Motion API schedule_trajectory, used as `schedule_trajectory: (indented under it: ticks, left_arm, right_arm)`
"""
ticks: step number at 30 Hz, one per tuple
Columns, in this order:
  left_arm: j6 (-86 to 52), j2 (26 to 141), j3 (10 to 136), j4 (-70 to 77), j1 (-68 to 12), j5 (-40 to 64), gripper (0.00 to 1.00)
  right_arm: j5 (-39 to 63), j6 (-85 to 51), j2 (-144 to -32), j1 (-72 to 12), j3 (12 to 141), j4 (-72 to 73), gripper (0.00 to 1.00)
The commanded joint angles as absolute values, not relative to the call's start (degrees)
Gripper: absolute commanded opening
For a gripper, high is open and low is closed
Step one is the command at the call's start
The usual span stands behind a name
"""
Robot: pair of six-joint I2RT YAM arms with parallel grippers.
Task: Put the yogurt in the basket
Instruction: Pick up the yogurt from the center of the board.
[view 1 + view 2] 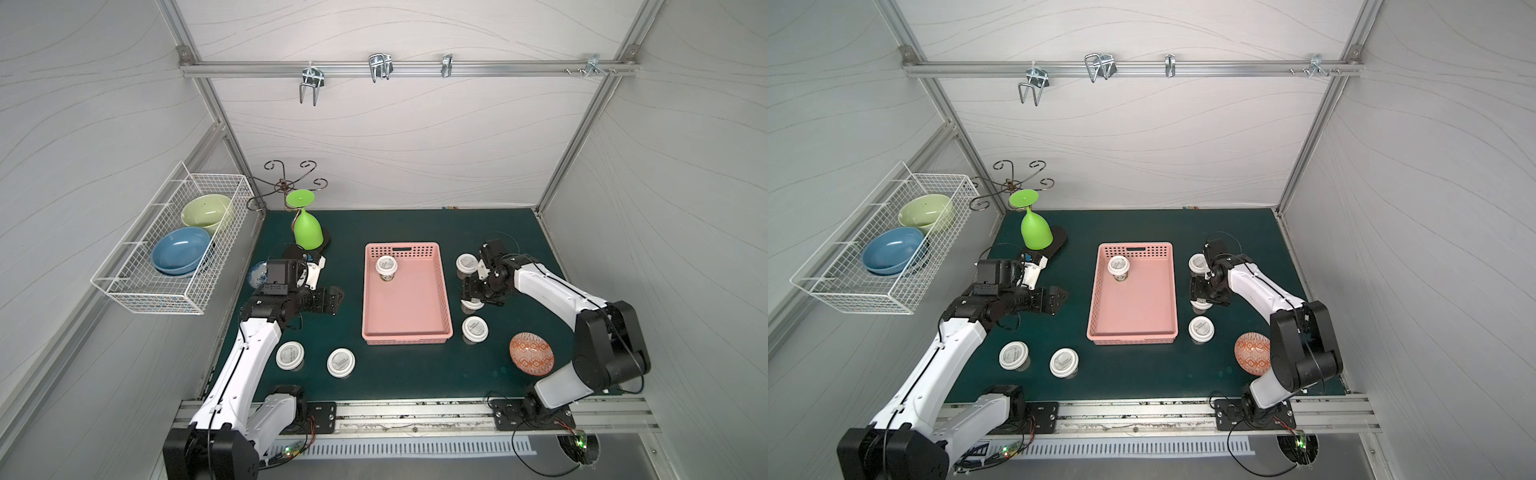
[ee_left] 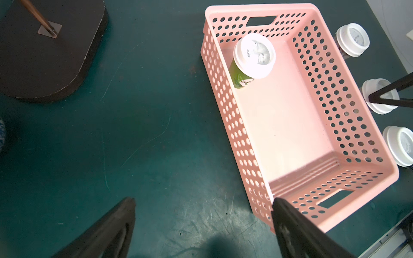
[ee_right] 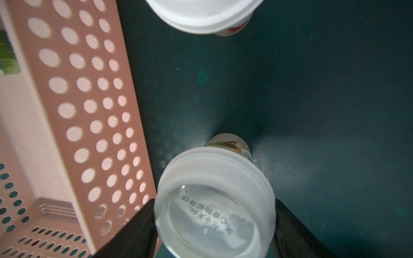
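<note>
Right gripper point(image 3: 214, 201) straddles an upright yogurt cup point(image 3: 214, 221) on the green mat point(image 3: 312, 89), one finger at each side of its white lid; whether they squeeze it is unclear. Just beside stands the pink basket point(image 3: 73, 111), holding a second yogurt cup point(image 1: 386, 266). Left gripper point(image 2: 204, 201) hangs wide open, empty.

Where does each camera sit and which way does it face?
Top views: high in front, looking down on the table; left arm and right arm show.
Left wrist: on the left arm, facing down at the basket; its fingers show.
Right wrist: on the right arm, facing down at a cup; its fingers flank it.
Shared: both wrist views show the basket.
</note>
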State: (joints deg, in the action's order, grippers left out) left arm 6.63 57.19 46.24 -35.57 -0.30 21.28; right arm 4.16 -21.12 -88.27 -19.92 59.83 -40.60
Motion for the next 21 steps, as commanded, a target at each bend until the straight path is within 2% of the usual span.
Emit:
schedule_trajectory:
  ticks: [1,11,21]
  left_arm:
    - [6.33,56.43,45.91,-33.15,0.09,22.06,0.98]
    - [6.33,56.77,46.05,-33.47,0.26,21.81,0.98]
    - [6.11,56.95,46.24,-33.31,0.44,22.06,0.98]
  right_arm:
    - [4.96,-21.18,-88.56,-19.43,59.15,-41.37,0.72]
    - [4.51,-20.92,-85.28,-19.27,60.99,-45.25,0.7]
    - [5.7,-21.07,-81.68,-19.63,69.52,-52.69,0.7]
